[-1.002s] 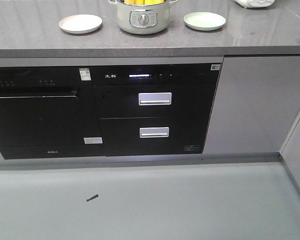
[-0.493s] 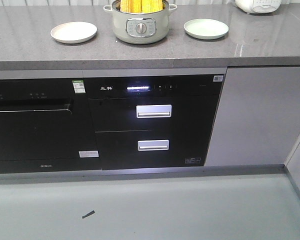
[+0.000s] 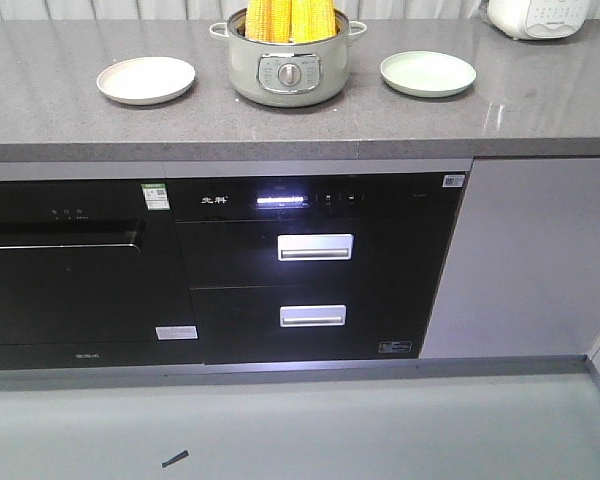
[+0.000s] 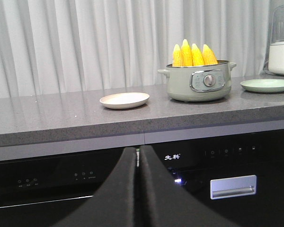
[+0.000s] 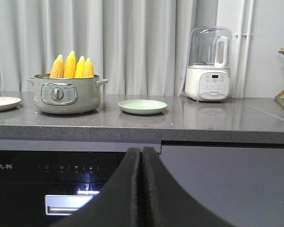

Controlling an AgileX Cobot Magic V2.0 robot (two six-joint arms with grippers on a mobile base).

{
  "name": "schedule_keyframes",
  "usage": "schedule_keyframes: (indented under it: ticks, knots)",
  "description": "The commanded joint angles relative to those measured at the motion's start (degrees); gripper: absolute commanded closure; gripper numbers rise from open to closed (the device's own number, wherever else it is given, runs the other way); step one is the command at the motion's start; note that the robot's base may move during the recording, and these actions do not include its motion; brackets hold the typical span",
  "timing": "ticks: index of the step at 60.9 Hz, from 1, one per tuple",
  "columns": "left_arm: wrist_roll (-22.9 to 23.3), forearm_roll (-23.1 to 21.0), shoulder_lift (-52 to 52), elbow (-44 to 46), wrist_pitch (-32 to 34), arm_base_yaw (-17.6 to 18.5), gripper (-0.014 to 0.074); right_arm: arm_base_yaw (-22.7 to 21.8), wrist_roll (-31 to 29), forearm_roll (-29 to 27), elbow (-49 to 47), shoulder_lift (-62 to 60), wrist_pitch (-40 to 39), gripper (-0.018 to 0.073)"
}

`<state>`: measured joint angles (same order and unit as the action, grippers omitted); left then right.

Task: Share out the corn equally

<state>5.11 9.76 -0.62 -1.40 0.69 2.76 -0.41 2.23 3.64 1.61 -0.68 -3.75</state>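
the left gripper [image 4: 138,150] is clenched - its two black, smooth, curved fingers press flat together along a thin seam, with nothing between them. the right gripper [image 5: 141,150] is the same: matte black fingers shut tight on each other, empty.

the corn [image 4: 194,54] stands well apart from both pairs of jaws, above and beyond them. seen from the left jaws it is up and to the right; from the right jaws, up and to the left. four cobs show, bright yellow and bumpy with kernels, upright with their tapered tips pointing up, packed side by side in a round pale-green pot [image 4: 180,85]. the pot has a smooth glossy wall, a small lug handle on each side and a shiny metal panel with a round dial on its front.

the pot sits on a grey speckled stone counter [image 4: 61,118] with a flat, polished top. beyond and just left of the left jaws lies a shallow round cream plate [image 4: 124,100], bare. almost straight beyond the right jaws lies a matching green plate [image 5: 142,106], also bare - the pot is between the two plates. up and right of the right jaws stands a white blender [image 5: 209,64] with a clear jug. a pleated pale curtain [image 4: 61,42] hangs behind. below the counter edge, level with the jaws, are glossy black fronts with a brushed metal handle [image 4: 233,187].
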Motion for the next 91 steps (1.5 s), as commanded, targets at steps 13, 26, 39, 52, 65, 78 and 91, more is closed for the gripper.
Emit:
schedule_keyframes:
  ticks: [13,26,39,52,65,78,91]
  knots:
    - [0.6,-0.2,-0.9,-0.7,4.3,0.1,0.0603,-0.1,-0.3,0.5,0.7,-0.4,-4.2,0.0569]
    - [0.6,-0.2,-0.9,-0.7,4.3,0.1,0.0603,-0.1,-0.3,0.5,0.7,-0.4,-4.2,0.0569]
    - [0.6,-0.2,-0.9,-0.7,4.3,0.1,0.0603,-0.1,-0.3,0.5,0.7,-0.4,-4.2,0.0569]
    - [0.6,-0.2,-0.9,-0.7,4.3,0.1,0.0603,-0.1,-0.3,0.5,0.7,-0.4,-4.2,0.0569]
    - [0.6,-0.2,-0.9,-0.7,4.3,0.1,0.0603,-0.1,-0.3,0.5,0.7,-0.4,-4.2,0.0569]
    - [0.6,-0.2,-0.9,-0.7,4.3,0.1,0.0603,-0.1,-0.3,0.5,0.7,-0.4,-4.2,0.0569]
    - [0.6,-0.2,-0.9,-0.7,4.3,0.1,0.0603,-0.1,-0.3,0.5,0.7,-0.4,-4.2,0.0569]
